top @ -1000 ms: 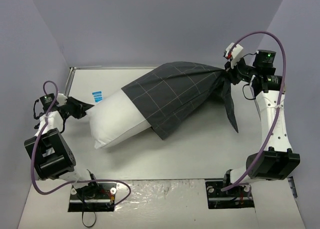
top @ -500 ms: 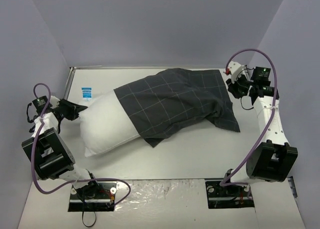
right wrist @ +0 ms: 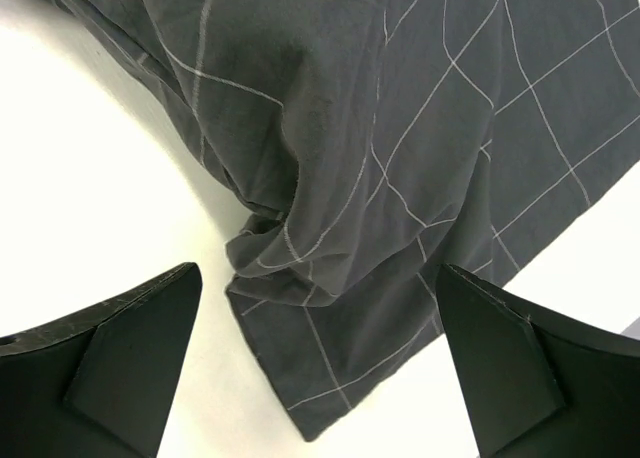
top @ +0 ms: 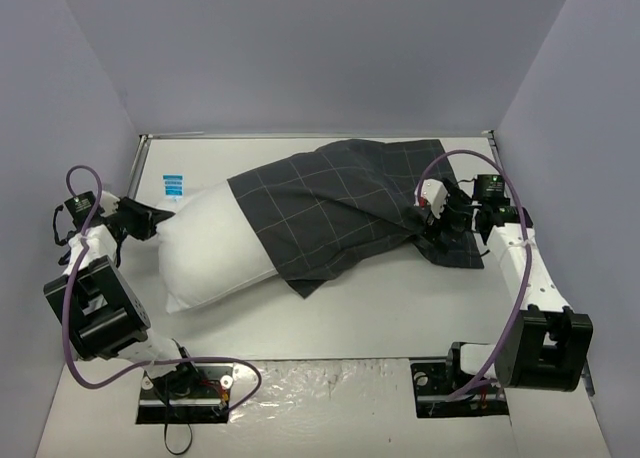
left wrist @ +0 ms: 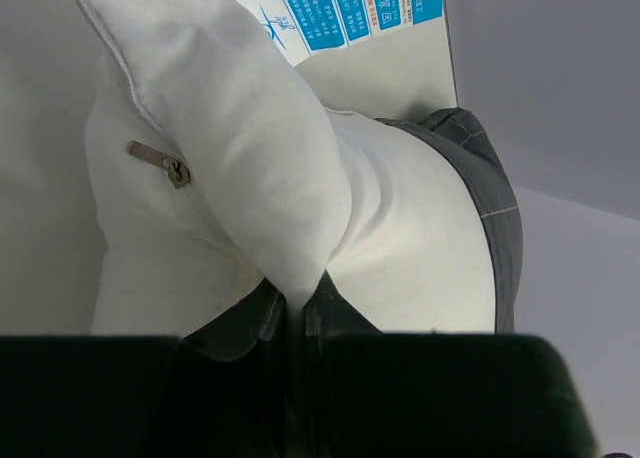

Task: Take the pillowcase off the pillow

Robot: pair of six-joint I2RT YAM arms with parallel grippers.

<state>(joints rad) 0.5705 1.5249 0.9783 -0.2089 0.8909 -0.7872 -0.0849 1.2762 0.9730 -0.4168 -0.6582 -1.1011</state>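
The left gripper (top: 150,218) is closed tight on one corner of the pillow (top: 215,258). I think it holds on there so the pillow cannot slide away when the cover gets pulled. In the left wrist view the white corner is squeezed down between the dark fingers. A little zip pull (left wrist: 160,163) shows on the pillow's side, and a blue tag (top: 173,184) sticks out by that corner.

The pillowcase (top: 340,203) is only partly on. The left half of the pillow is bare and white, and the dark checked cloth covers the right half. The loose end of the cloth lies flat and wrinkly on the table (top: 380,308), over on the right side.

The right gripper (top: 432,223) hangs just above that loose end. Its jaws are wide open and there is nothing in them. I think it is there to grab the cloth and pull it away from the left arm.

The table is white and smooth, so the cloth should slide easily. Plain pale purple walls (top: 300,58) stand around the table at the back and on both sides.
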